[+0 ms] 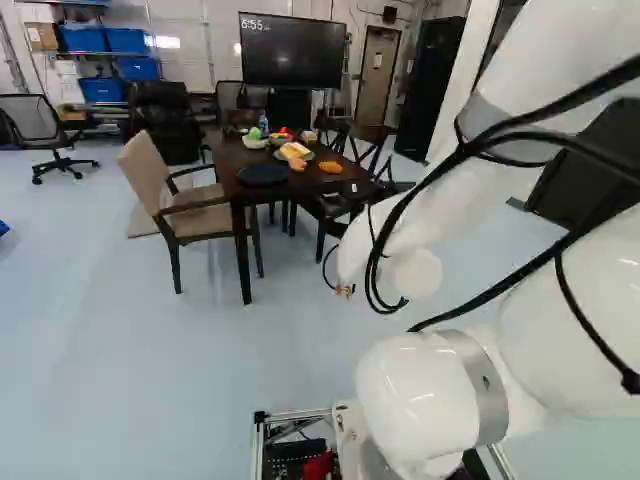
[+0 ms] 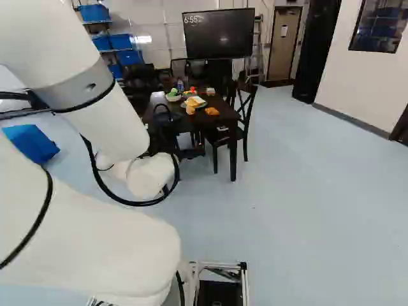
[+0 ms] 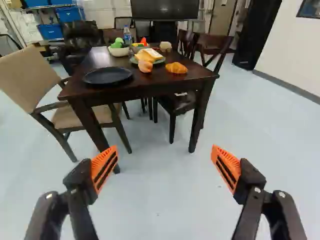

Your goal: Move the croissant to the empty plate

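Your jaws stand wide, orange pads (image 3: 104,170) well apart. Ahead of you: dark brown wooden table (image 3: 150,84). Golden-brown crescent-shaped croissant (image 3: 176,68) sits directly on it, beside food-loaded round green plate (image 3: 160,61). Empty round black plate (image 3: 107,75) lies nearer your beige upholstered armchair (image 3: 34,77).

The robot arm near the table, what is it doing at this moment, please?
It is not handling anything: the gripper is open and empty, and the table stands ahead of it. The croissant lies directly on the tabletop, apart from the empty dark plate. So the move to that plate is not yet done.
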